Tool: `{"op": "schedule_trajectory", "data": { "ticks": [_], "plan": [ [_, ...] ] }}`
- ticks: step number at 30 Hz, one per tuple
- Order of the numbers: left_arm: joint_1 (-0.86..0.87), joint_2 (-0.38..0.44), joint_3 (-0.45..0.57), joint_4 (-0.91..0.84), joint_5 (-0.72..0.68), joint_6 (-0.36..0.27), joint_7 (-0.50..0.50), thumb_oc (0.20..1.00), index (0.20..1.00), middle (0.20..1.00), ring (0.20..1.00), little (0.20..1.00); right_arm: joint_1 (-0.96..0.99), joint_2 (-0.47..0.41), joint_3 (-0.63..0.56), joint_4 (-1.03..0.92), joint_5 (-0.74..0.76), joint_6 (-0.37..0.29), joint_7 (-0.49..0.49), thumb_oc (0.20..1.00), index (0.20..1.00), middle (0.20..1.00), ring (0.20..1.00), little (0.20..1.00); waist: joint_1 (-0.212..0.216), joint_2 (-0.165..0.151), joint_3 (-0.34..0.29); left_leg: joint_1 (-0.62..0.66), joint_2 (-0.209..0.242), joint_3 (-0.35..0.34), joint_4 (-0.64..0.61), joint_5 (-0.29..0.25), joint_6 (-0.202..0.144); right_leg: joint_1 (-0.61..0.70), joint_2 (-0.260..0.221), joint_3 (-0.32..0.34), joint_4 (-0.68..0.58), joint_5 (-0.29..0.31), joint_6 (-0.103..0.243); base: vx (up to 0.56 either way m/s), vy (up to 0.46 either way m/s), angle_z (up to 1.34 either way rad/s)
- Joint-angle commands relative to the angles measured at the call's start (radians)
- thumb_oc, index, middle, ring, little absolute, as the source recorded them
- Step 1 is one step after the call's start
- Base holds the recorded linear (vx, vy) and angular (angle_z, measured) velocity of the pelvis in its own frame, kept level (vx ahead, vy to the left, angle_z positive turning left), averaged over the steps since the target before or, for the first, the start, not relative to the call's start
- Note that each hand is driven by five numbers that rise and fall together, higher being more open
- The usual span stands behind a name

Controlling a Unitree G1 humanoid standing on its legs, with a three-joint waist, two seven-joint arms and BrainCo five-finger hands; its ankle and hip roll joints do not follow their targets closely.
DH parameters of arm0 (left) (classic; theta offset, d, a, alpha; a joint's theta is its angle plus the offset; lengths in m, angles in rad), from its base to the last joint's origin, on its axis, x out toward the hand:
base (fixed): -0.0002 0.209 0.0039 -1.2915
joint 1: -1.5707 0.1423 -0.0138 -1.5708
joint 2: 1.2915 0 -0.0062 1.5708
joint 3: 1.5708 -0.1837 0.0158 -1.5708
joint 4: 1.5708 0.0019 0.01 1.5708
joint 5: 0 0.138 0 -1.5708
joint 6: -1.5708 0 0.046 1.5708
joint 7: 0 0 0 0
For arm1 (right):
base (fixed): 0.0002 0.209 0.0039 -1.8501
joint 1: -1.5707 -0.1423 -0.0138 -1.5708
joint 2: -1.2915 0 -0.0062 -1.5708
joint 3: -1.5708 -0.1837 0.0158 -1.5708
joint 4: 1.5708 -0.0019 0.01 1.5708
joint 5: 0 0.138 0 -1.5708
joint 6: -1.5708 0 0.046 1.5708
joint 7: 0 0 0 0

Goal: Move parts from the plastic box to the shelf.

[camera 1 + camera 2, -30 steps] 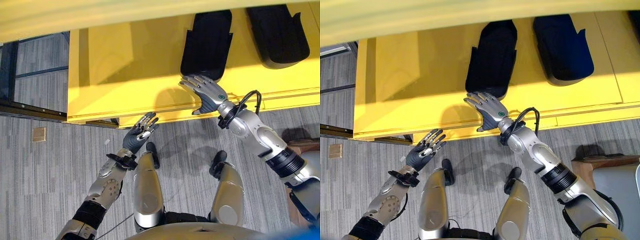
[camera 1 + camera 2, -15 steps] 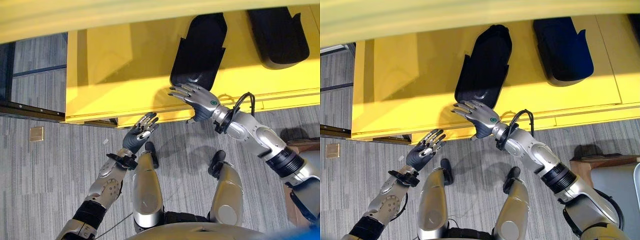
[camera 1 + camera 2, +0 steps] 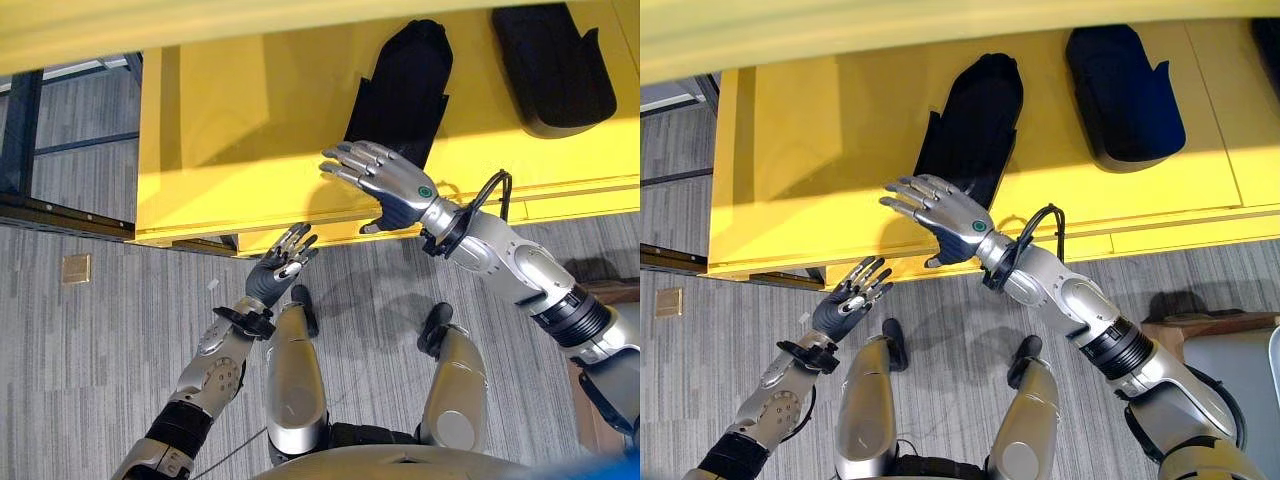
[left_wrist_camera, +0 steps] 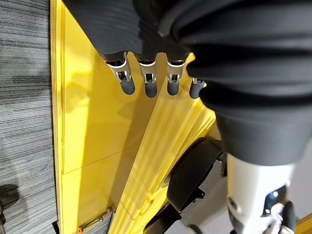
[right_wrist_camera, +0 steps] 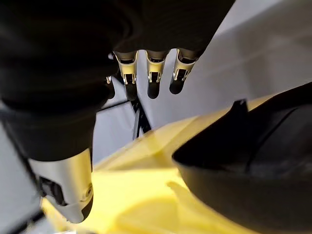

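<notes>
Right hand (image 3: 385, 183) hangs over the front edge of a yellow shelf (image 3: 250, 120), palm down, its silver fingers spread straight and flat, the thumb dropped toward the floor side; it holds nothing. Just behind the hand lies a long black part (image 3: 400, 85), resting on the shelf board with its narrow end pointing toward the back and its wider, notched end nearest the hand; the near end of the part sits under or just behind the hand, and whether the two touch cannot be told. A second black part (image 3: 553, 65), broader and tray-like, lies on the same shelf board further to the robot's right, well apart from the first. In the right wrist view the dark-tipped fingers (image 5: 153, 83) hang straight above the yellow board, with the black edge of the nearer part close beside them. The right arm reaches in from the lower right, stretched out long and bent slightly at the wrist. Left hand (image 3: 277, 272) is raised lower down, below and in front of the shelf's front lip, near the grey carpeted floor (image 3: 90, 350); its fingers are straight and relaxed, slightly fanned, and empty. The left wrist view shows those fingers (image 4: 148, 83) pointing at the ribbed yellow shelf edge without touching it. A dark metal frame (image 3: 20, 130) stands on the floor to the left of the shelf.
</notes>
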Motion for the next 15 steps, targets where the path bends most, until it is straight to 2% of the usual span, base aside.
{"op": "schedule_trajectory", "data": {
  "ticks": [1,6,8,10,12,13,15],
  "plan": [
    [0.006,-0.011,-0.047,-0.092,0.003,-0.017,-0.007,1.0,1.0,1.0,1.0,1.0,-0.019,0.023,-0.092,-0.085,0.113,0.024,-0.111,1.0,1.0,1.0,1.0,1.0,0.011,0.015,-0.028,0.038,-0.085,0.039,-0.006,-0.071,0.1,0.032,0.026,-0.052,0.106,-0.133,-0.015,0.0,0.0,0.0],
    [-0.003,-0.022,-0.062,-0.109,0.012,-0.043,0.038,1.0,1.0,1.0,1.0,1.0,0.018,0.079,-0.134,-0.146,0.25,0.047,-0.174,1.0,1.0,1.0,1.0,1.0,-0.008,0.02,-0.024,0.056,-0.082,0.056,-0.018,-0.068,0.101,0.037,0.032,-0.039,0.096,-0.129,-0.011,-0.01,0.032,-0.04],
    [-0.008,-0.029,-0.064,-0.121,0.027,-0.055,0.06,1.0,1.0,1.0,1.0,1.0,0.054,0.11,-0.16,-0.185,0.387,0.081,-0.227,1.0,1.0,1.0,1.0,1.0,-0.017,0.02,-0.023,0.063,-0.082,0.062,-0.026,-0.066,0.101,0.04,0.038,-0.031,0.092,-0.129,-0.013,-0.01,0.029,-0.07],
    [0.001,-0.027,-0.058,-0.155,0.042,-0.059,0.075,1.0,1.0,1.0,1.0,1.0,0.123,0.151,-0.22,-0.19,0.568,0.04,-0.353,1.0,1.0,1.0,1.0,1.0,-0.034,0.02,-0.028,0.084,-0.085,0.071,-0.044,-0.063,0.102,0.055,0.047,-0.021,0.077,-0.129,-0.014,0.02,0.034,-0.01],
    [0.006,-0.019,-0.052,-0.176,0.075,-0.046,0.067,1.0,1.0,1.0,1.0,1.0,0.161,0.17,-0.259,-0.189,0.614,0.005,-0.39,1.0,1.0,1.0,1.0,1.0,-0.043,0.021,-0.03,0.097,-0.089,0.076,-0.054,-0.061,0.101,0.063,0.054,-0.015,0.068,-0.127,-0.012,0.02,0.039,0.0],
    [0.005,-0.011,-0.053,-0.204,0.122,-0.018,0.041,1.0,1.0,1.0,1.0,1.0,0.205,0.193,-0.3,-0.187,0.699,0.014,-0.38,1.0,1.0,1.0,1.0,1.0,-0.055,0.022,-0.035,0.109,-0.092,0.081,-0.069,-0.058,0.102,0.07,0.06,-0.011,0.055,-0.124,-0.011,0.02,0.046,-0.02],
    [0.012,0.001,-0.055,-0.229,0.154,-0.002,0.02,1.0,1.0,1.0,1.0,1.0,0.24,0.206,-0.33,-0.174,0.754,0.025,-0.361,1.0,1.0,1.0,1.0,1.0,-0.064,0.026,-0.037,0.123,-0.094,0.089,-0.083,-0.054,0.102,0.081,0.066,-0.007,0.042,-0.123,-0.011,0.02,0.049,-0.05]
  ]
}}
